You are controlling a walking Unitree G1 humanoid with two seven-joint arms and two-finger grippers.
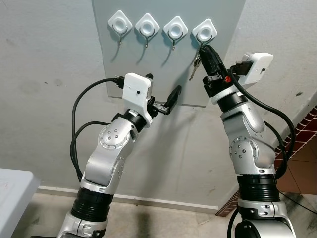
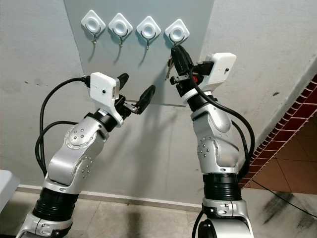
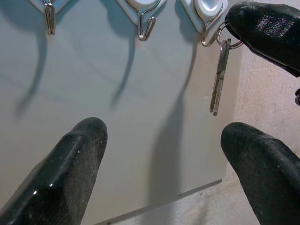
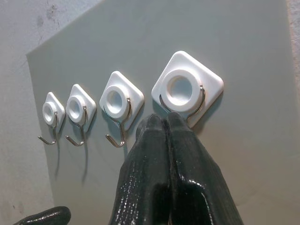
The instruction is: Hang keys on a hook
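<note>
Four white diamond-shaped hooks sit in a row on a grey panel [image 1: 163, 59] on the wall. My right gripper [image 1: 204, 49] is raised to the rightmost hook [image 1: 204, 31], shut on the key ring. The keys [image 3: 219, 79] dangle below its fingertips, and the ring rests against that hook's metal curve. In the right wrist view the closed right gripper [image 4: 161, 119] touches the hook [image 4: 187, 89] just under its white base. My left gripper [image 1: 164, 82] is open and holds nothing, in front of the panel's lower part, below and left of the keys.
The other three hooks [image 1: 147, 26] are bare. A plain grey wall surrounds the panel. Red brick tiling [image 1: 307, 134] runs down the wall at the right. A white surface [image 1: 12, 188] shows at the lower left corner.
</note>
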